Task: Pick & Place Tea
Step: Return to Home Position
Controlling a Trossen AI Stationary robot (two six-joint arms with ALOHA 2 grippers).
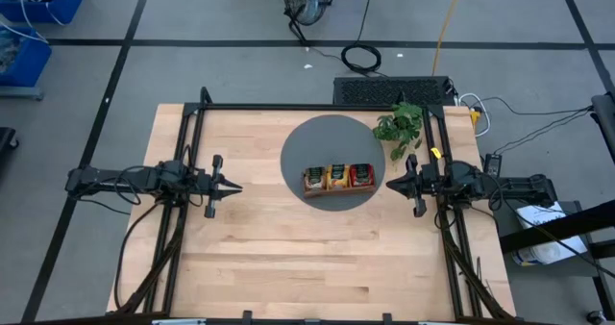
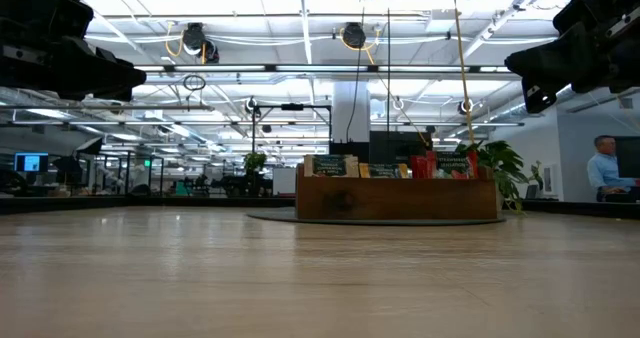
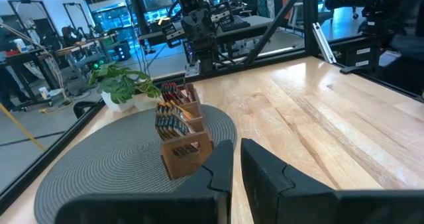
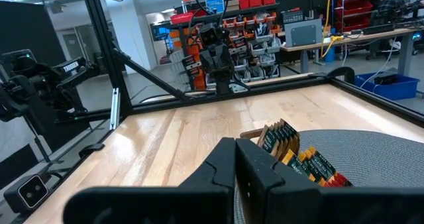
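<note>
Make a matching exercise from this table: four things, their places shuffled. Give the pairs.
Things: 1 left gripper; 2 right gripper; 3 plant; 4 wooden tray holding the tea.
Places: A on the grey mat; B on the table just off the mat, right arm's side; C above the table, left of the mat; D at the mat's right rim, facing the tray.
Pairs: 1-C; 2-D; 3-B; 4-A.

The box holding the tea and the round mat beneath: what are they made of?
The box looks like plain brown wood, matte, without shine. The round mat seems woven grey cord, fibre or plastic, judging by its concentric ribs.
</note>
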